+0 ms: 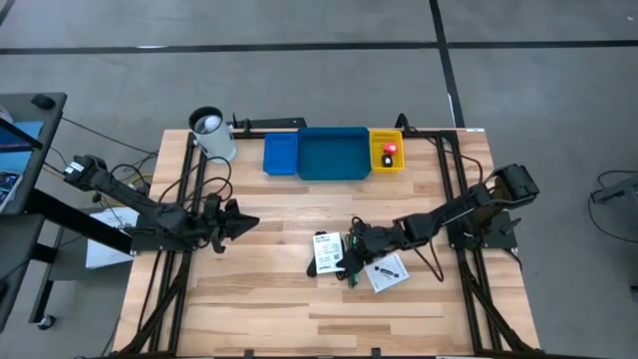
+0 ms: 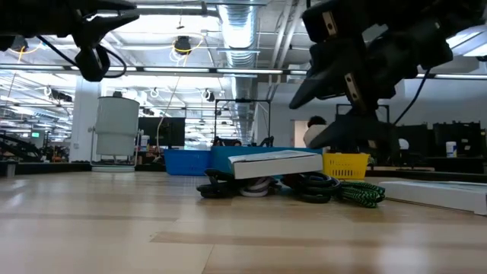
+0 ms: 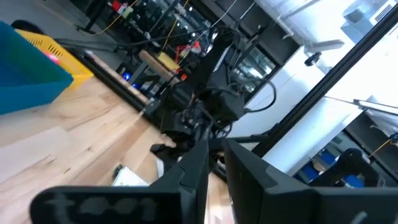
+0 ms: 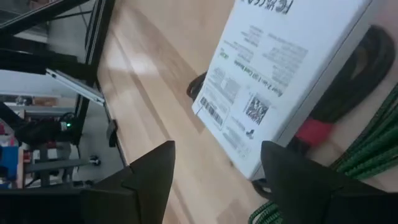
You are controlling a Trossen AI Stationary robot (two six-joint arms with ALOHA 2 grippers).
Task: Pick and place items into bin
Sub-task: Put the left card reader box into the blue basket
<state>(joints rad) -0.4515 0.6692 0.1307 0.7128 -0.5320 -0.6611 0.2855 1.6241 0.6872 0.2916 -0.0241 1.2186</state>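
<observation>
A white printed packet (image 1: 327, 251) lies tilted on a heap of black (image 4: 367, 62) and green cables (image 2: 361, 192) at mid-table. My right gripper (image 4: 214, 180) hangs open just above the packet's right edge, slanting down, one finger on either side of a packet corner (image 4: 249, 162) and apart from it. Beside the heap to the right, a second white packet (image 1: 387, 271) lies flat. My left gripper (image 1: 249, 221) hovers shut and empty over the table's left half. The bin row at the far edge has a small blue tray (image 1: 280, 155), a wide blue tray (image 1: 334, 153) and a yellow tray (image 1: 387, 153).
A red block (image 1: 389, 150) and a small black piece (image 1: 387, 162) lie in the yellow tray. At the far left stands a white cylindrical cup (image 1: 212, 133). Black frame rails (image 1: 189, 199) run along both table sides. Bare wood stretches between the heap and the trays.
</observation>
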